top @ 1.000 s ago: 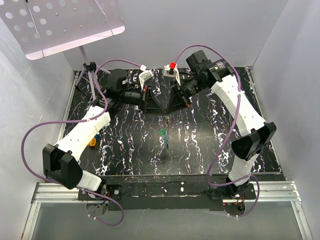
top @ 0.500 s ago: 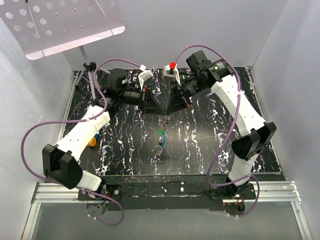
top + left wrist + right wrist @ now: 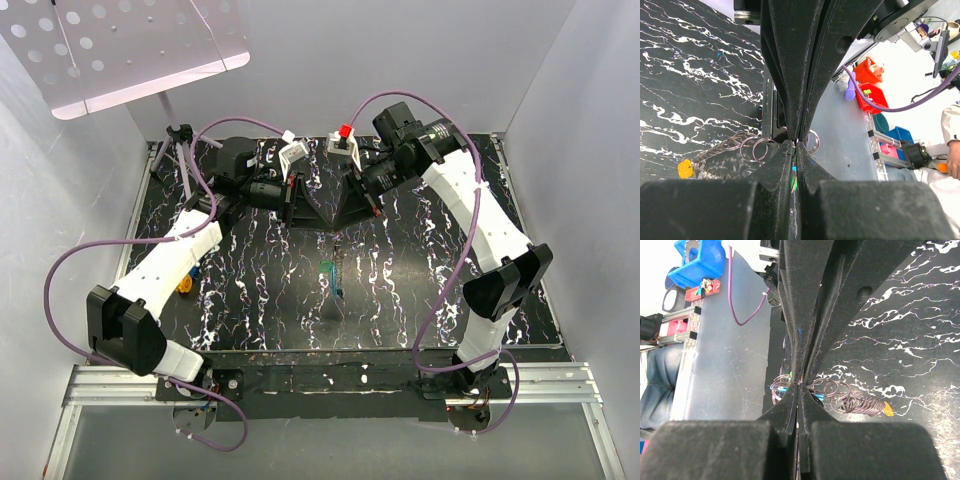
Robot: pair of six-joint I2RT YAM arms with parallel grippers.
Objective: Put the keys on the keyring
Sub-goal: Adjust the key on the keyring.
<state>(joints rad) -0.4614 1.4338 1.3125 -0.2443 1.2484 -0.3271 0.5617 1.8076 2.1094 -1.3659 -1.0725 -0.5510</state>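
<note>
A thin wire keyring [image 3: 814, 142] is held above the far middle of a black marbled table [image 3: 420, 290], at the spot where two robot grippers meet tip to tip. In the right wrist view its loop [image 3: 781, 385] shows just left of the fingers, with a blue-teal sliver against it.

A chain of small rings [image 3: 855, 401] trails off from the same spot and ends in an orange-yellow piece [image 3: 685, 168]. It is too small to tell whether that piece is a key.

The left gripper [image 3: 326, 218] reaches in from the left and the right gripper [image 3: 342, 218] from the right. Both are clamped tight, with no gap between the fingers, and each seems to pinch the ring's wire.

Just to the near side of the tips sits a teal key [image 3: 328, 272]. It hangs from the ring. A yellow key [image 3: 184, 286] lies on the table well to the left, beside the left arm.

The step in hand looks like threading, with both grippers holding the ring. The next move probably calls for one gripper to let go while the other keeps the ring steady. That gripper would then fetch a loose key and line up its small hole with the wire's open end.
</note>
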